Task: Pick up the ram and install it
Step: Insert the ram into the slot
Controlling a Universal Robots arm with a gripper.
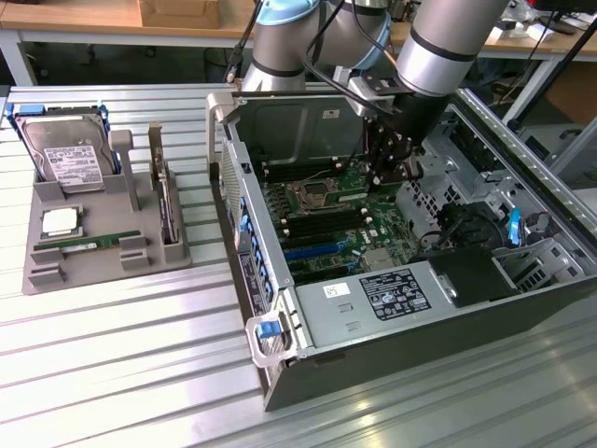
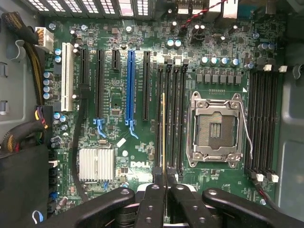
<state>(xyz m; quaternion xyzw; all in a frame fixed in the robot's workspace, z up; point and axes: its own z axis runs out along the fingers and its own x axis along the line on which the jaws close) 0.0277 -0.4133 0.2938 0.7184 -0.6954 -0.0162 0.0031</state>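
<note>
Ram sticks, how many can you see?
2. One ram sits edge-on in the shut gripper over the motherboard; a second stick lies in the grey tray. Others may be hidden.

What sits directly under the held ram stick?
Under the thin green ram stick, gripped edge-on, lie the black memory slots on the green motherboard; the slot directly beneath is empty.

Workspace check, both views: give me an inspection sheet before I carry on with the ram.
Surface: ribbed metal table, open computer case lying on it.
Job's things: ram held edge-on in the tool, over the memory slots beside the empty processor socket.
Clutter: grey parts tray at the exterior view's left, holding a hard drive, a processor chip and another green stick.
Grippers: tool shut on the ram.
Cables: black bundle along the case wall.
Surroundings: wooden benches behind.
</note>
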